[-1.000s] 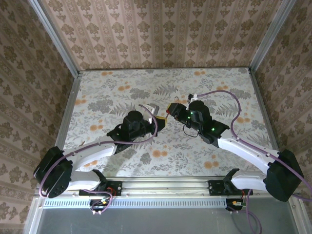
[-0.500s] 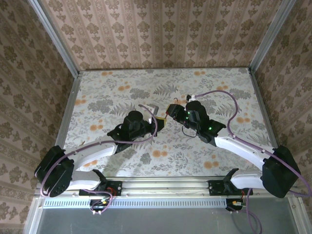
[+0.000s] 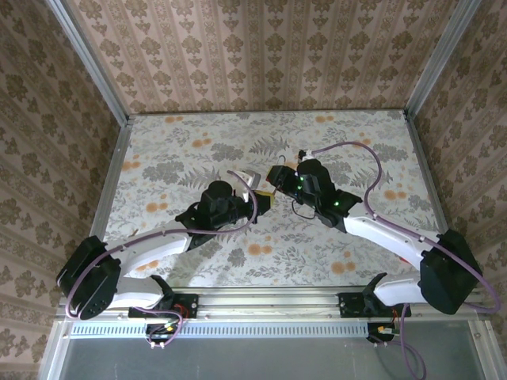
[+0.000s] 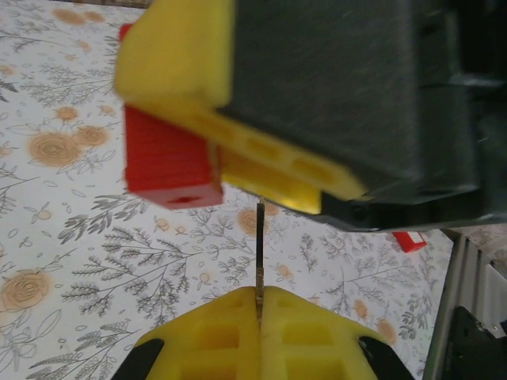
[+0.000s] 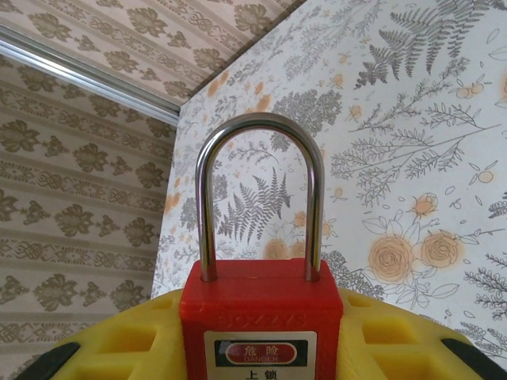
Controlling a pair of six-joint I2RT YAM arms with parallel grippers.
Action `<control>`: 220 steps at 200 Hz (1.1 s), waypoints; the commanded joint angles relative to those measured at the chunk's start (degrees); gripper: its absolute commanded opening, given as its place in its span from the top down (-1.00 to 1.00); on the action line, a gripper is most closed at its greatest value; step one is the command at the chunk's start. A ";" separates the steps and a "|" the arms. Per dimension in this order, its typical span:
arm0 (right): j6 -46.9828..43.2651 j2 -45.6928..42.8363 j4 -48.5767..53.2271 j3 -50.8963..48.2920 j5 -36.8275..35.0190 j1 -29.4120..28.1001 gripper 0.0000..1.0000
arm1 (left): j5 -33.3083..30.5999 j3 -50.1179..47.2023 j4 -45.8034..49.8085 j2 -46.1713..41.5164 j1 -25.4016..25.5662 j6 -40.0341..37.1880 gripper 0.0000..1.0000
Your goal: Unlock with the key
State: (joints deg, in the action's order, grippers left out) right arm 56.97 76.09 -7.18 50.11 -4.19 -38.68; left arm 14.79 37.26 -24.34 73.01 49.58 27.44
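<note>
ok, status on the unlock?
Left gripper shut on thin metal key. Right gripper shut on red plastic padlock, steel shackle closed. Key tip beside lock body, not inserted; right jaws in its line.

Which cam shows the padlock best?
Right wrist: padlock faces the lens, label and shackle sharp. Left wrist shows its blurred red underside above the key. Top external: too small to read.

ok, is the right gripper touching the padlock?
Touching. The right wrist view shows the red padlock wedged between the yellow pads of the right gripper, both flanks pressed against it, no gap.
</note>
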 commanded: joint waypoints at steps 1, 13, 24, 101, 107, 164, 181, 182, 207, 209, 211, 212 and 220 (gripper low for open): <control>-0.78 0.39 -1.38 1.39 -1.78 -0.51 0.83 | 1.78 0.05 -2.35 -0.64 0.11 -0.26 1.00; -1.02 0.11 -1.02 1.44 -1.62 -0.48 0.83 | 0.63 0.05 -1.29 -1.01 0.01 -0.43 1.00; -1.03 -0.52 -1.01 1.07 -1.81 -0.48 0.84 | 0.42 -0.33 -1.37 -1.25 -0.35 -0.21 1.00; -2.13 -2.43 0.75 0.49 -3.97 -0.43 0.83 | 0.68 -2.25 -1.61 -0.79 -1.66 0.86 1.00; -2.06 -2.39 0.51 0.27 -3.82 -0.43 0.83 | 0.51 -2.36 -1.50 -0.85 -1.68 0.87 1.00; -1.75 -2.08 -0.20 -0.36 -2.97 -0.96 0.83 | 0.75 -2.63 -2.19 -1.21 -2.46 0.95 1.00; -1.86 -1.82 -0.07 -0.53 -2.85 -1.14 0.83 | 0.68 -2.29 -1.80 -1.21 -2.48 0.78 1.00; -1.86 -1.83 -0.05 -0.53 -2.85 -1.14 0.83 | 0.68 -2.33 -1.78 -1.21 -2.48 0.77 1.00; -1.42 -2.07 -0.74 -1.33 -2.71 -1.27 0.84 | 0.73 -2.19 -1.72 -1.12 -2.69 0.86 1.00; -1.45 -2.11 -0.73 -1.33 -2.70 -1.35 0.83 | 0.76 -2.19 -1.80 -1.07 -2.73 0.88 1.00; -1.47 -2.16 -0.73 -1.37 -2.74 -1.39 0.83 | 0.77 -2.19 -1.84 -1.06 -2.73 0.91 1.00; -1.45 -2.13 -0.73 -1.39 -2.75 -1.40 0.83 | 0.77 -2.19 -1.85 -1.05 -2.74 0.93 1.00; -1.57 -2.13 -0.82 -1.37 -2.71 -1.49 0.83 | 0.77 -2.19 -1.96 -1.01 -2.78 1.01 1.00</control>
State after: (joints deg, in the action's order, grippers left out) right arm 55.68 75.33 -6.20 49.54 -5.63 -39.64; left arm 15.03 34.98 -24.58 73.01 47.46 27.46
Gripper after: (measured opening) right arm 0.373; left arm 0.046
